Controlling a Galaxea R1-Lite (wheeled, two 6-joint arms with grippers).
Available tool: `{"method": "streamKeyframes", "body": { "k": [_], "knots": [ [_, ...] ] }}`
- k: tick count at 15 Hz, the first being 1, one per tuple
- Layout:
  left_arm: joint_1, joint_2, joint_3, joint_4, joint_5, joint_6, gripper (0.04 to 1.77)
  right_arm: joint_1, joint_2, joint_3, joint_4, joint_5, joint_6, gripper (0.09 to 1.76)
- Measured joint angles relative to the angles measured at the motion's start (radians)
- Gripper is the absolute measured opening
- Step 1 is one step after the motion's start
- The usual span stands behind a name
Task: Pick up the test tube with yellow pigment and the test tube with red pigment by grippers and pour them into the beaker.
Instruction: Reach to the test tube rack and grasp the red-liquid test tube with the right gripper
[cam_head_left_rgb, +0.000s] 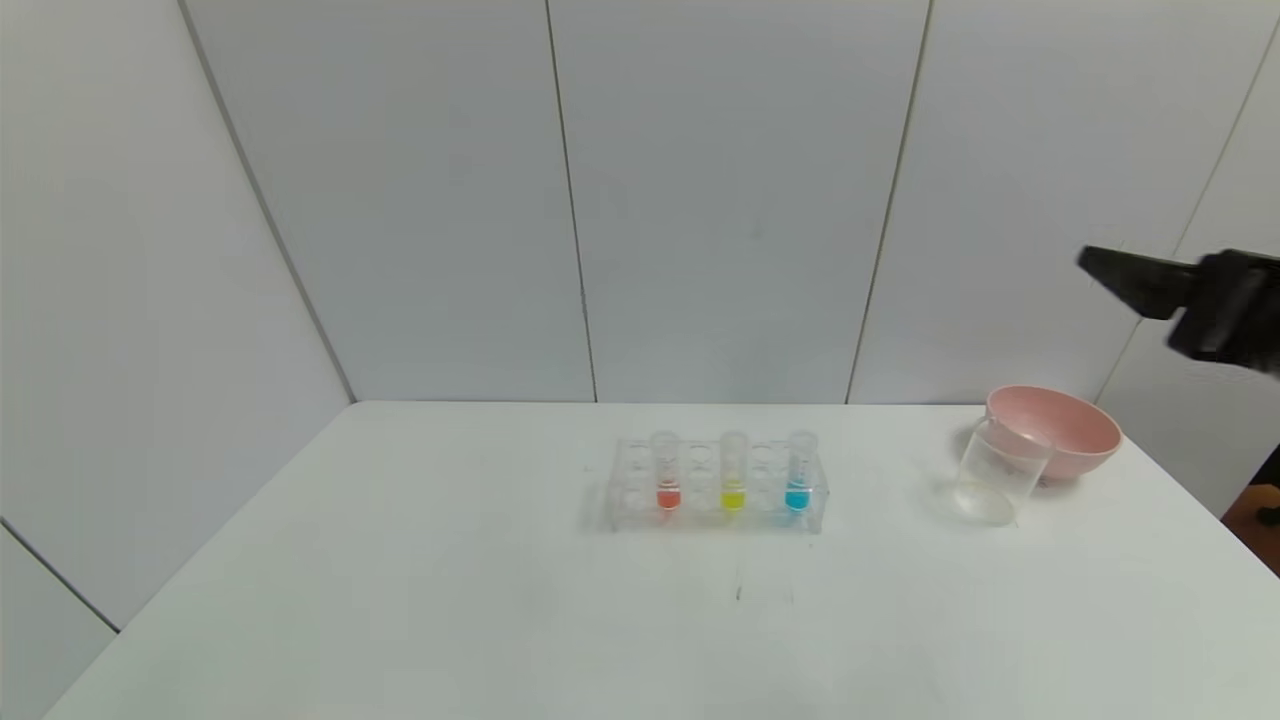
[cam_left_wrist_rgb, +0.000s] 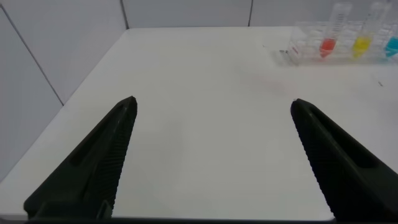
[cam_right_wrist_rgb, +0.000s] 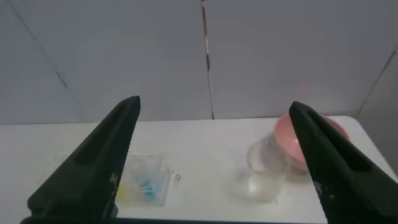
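A clear rack stands mid-table with three upright tubes: the red pigment tube on the left, the yellow pigment tube in the middle, a blue one on the right. The clear beaker stands empty to the right. My right gripper is open and empty, raised high at the right edge, above and in front of the beaker. My left gripper is open and empty over the bare left part of the table, far from the rack; it is out of the head view.
A pink bowl sits right behind the beaker, touching or nearly touching it. The white table ends at a grey panelled wall at the back. A brown object shows off the table's right edge.
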Motion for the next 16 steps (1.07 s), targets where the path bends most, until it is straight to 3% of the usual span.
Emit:
{"method": "streamKeyframes", "body": {
  "k": [4,8,11,16],
  "knots": [
    [0.0,0.0,0.0,0.0,0.0,0.0,1.76,0.302,0.234,-0.03,-0.209,-0.27,0.044,1.71],
    [0.0,0.0,0.0,0.0,0.0,0.0,1.76,0.485,0.458,-0.085,-0.437,-0.516,0.051,1.71],
    [0.0,0.0,0.0,0.0,0.0,0.0,1.76,0.572,0.601,-0.158,-0.467,-0.579,0.05,1.71],
    [0.0,0.0,0.0,0.0,0.0,0.0,1.76,0.647,0.809,-0.322,-0.461,-0.593,0.048,1.71]
  ]
}}
